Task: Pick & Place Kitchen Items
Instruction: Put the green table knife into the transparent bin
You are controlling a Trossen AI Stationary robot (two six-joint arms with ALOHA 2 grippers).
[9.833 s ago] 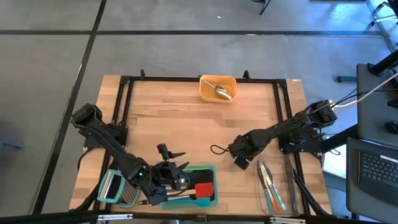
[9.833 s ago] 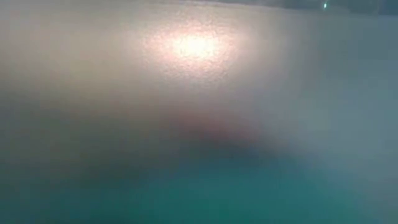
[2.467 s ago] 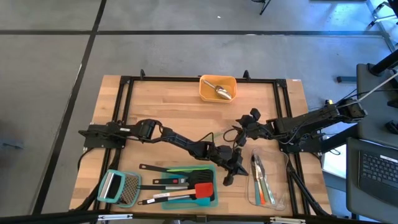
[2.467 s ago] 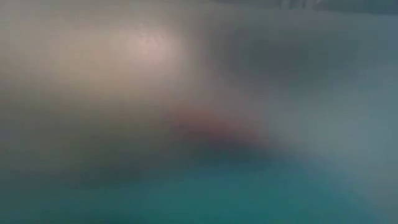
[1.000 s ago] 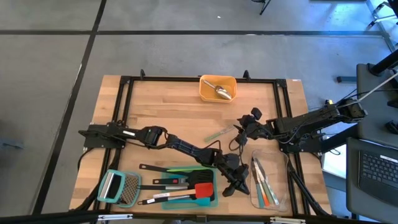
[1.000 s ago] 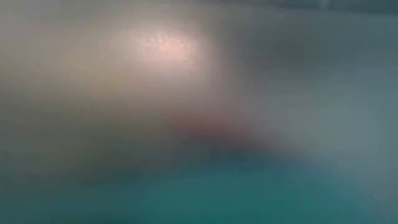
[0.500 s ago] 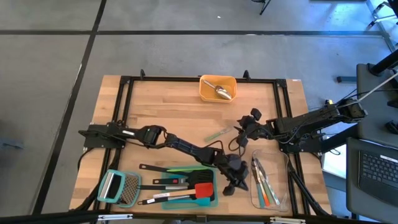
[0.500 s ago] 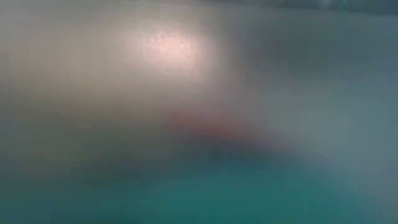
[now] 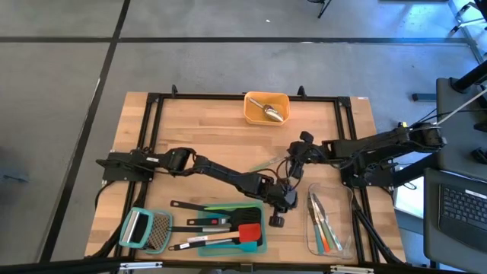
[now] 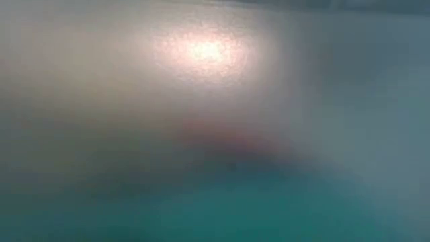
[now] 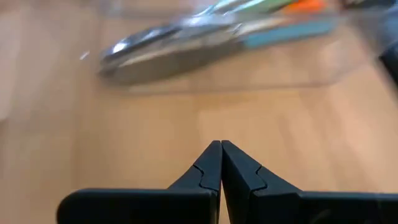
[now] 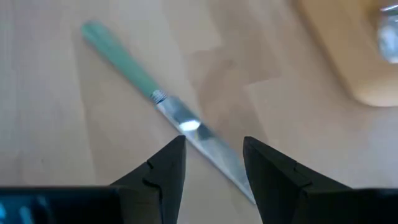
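Lying: green-handled knife (image 12: 165,106) on bare tabletop (image 9: 198,137), mid-table, long axis diagonal, blade between the right fingers.
Right gripper (image 12: 213,163): directly over the blade, fingers parted, empty, probably nearer.
Left gripper (image 11: 221,163): fingers shut, empty, near the clear tray (image 9: 329,245).

Knife (image 12: 168,109) — pale green handle, silver blade; table (image 9: 205,129) seemingly light wood.

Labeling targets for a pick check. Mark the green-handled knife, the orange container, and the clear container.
green-handled knife (image 12: 122,60): right wrist view, on its handle.
orange container (image 9: 249,114): high view, on its left wall.
clear container (image 9: 344,245): high view, on a bare part near its right edge.
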